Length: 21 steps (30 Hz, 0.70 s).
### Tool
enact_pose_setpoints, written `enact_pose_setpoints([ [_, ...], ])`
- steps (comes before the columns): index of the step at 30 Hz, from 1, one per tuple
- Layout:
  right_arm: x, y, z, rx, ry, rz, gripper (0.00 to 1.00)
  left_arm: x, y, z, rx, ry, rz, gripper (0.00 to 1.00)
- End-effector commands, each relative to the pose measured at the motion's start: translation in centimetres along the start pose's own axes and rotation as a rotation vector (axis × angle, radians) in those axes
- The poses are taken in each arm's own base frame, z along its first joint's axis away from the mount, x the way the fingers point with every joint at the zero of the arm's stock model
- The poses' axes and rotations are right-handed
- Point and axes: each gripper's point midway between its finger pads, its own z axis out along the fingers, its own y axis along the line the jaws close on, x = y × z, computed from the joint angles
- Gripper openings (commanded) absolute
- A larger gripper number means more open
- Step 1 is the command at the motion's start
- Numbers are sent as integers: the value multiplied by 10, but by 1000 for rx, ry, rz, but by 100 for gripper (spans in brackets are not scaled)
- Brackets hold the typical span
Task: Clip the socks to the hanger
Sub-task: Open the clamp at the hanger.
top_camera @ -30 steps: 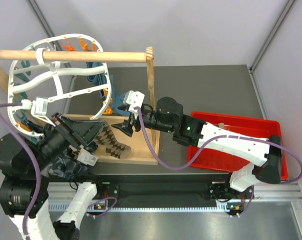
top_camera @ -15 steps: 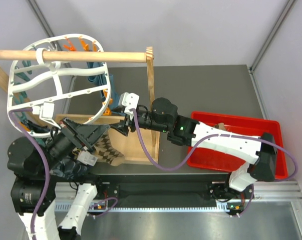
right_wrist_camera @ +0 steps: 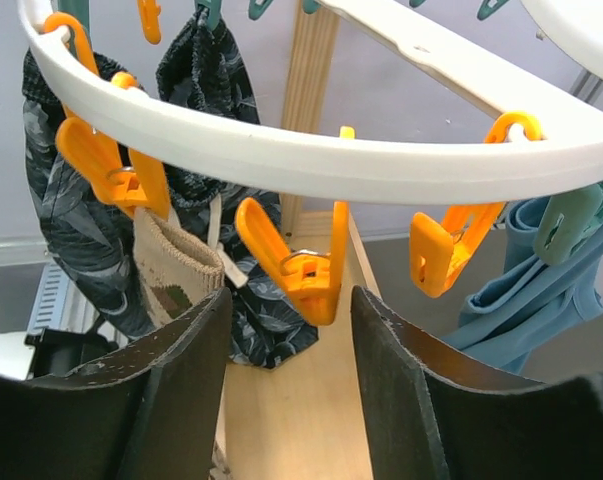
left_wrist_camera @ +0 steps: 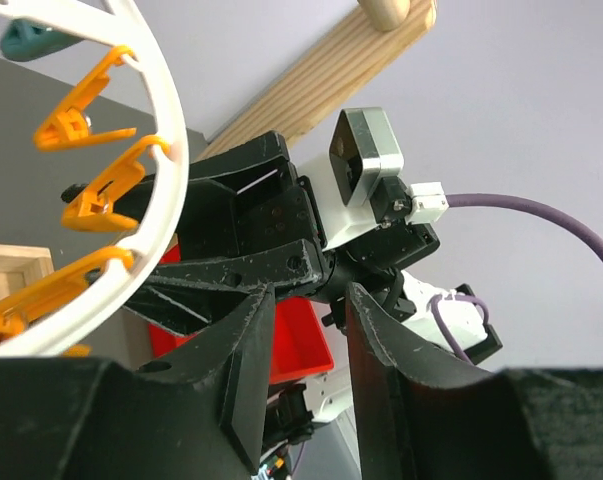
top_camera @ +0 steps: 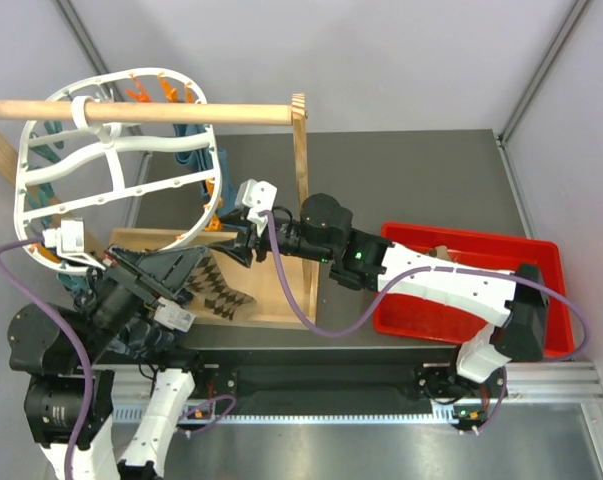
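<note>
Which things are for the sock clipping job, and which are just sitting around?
For the job: argyle sock, white hanger, orange pegs, left gripper, right gripper.
Just around: red bin, wooden stand, dark leafy cloth, teal cloth.

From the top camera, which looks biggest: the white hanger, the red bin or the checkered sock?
1. White hanger, but it hangs nearer the camera, so first place is unsure.
2. Red bin.
3. Checkered sock, clearly smallest.
</note>
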Motion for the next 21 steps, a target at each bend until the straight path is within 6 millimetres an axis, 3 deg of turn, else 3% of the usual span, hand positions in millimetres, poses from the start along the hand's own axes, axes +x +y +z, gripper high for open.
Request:
enact_pose_setpoints([
  [1, -41, -7, 7, 7, -121, 0, 50, -11, -8, -8, 29, -103, -4, 40],
  [8, -49, -6, 7, 8, -153, 32, 43, -7, -1, -6, 33, -105, -50, 40],
  [17, -54, -4, 5, 7, -161, 70, 19, -3, 17, 0, -8, -101, -44, 40],
  [21, -54, 4, 6, -3, -152, 75, 10, -9, 15, -2, -22, -116, 4, 39],
])
